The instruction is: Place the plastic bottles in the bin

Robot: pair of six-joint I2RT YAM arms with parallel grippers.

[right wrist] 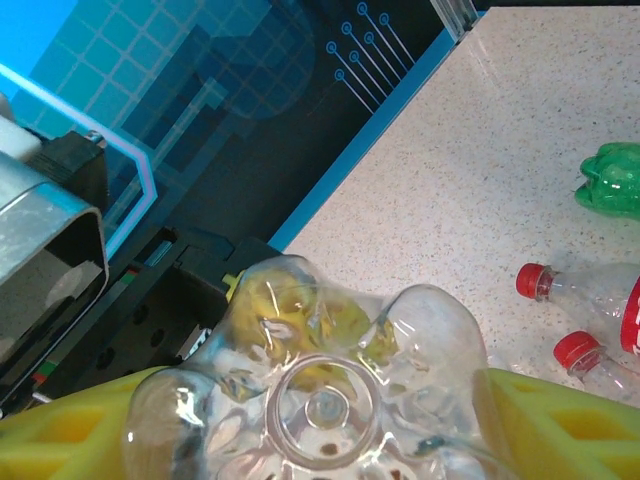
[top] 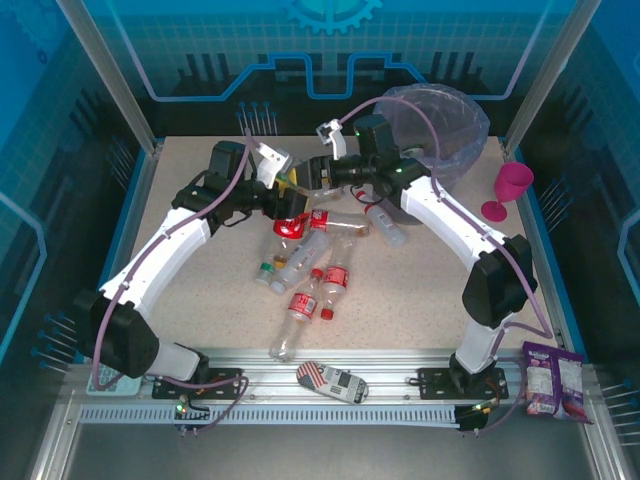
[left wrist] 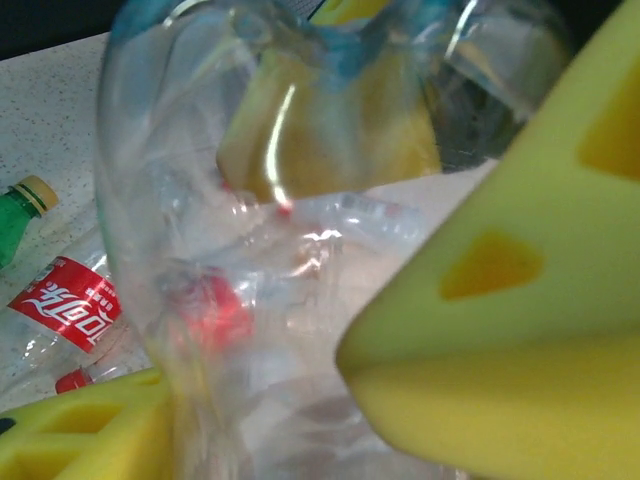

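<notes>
Left fingers (left wrist: 520, 300) grip a clear bottle (left wrist: 250, 250); right fingers (right wrist: 560, 430) grip the same bottle, base-on. Loose bottles (top: 310, 265) crowd the desk (top: 420, 300) centre; bin (top: 465, 125) stands at the far-right edge, with open surface near right.

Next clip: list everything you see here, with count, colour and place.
loose bottles: roughly eight, clear with red caps and labels, heaped in the middle.
green bottle: one, green, lying near red-capped ones.
held bottle: one, clear, gripped by both arms.
bin: one, lilac bag liner, far right.
cup: one, pink, right edge beside the bin.
snack packet: one, purple and white, near right corner.
striped object: one, red, white and dark, near edge, centre.
left gripper: one, yellow fingers, shut on a bottle.
right gripper: one, yellow fingers, shut on the same bottle.
</notes>
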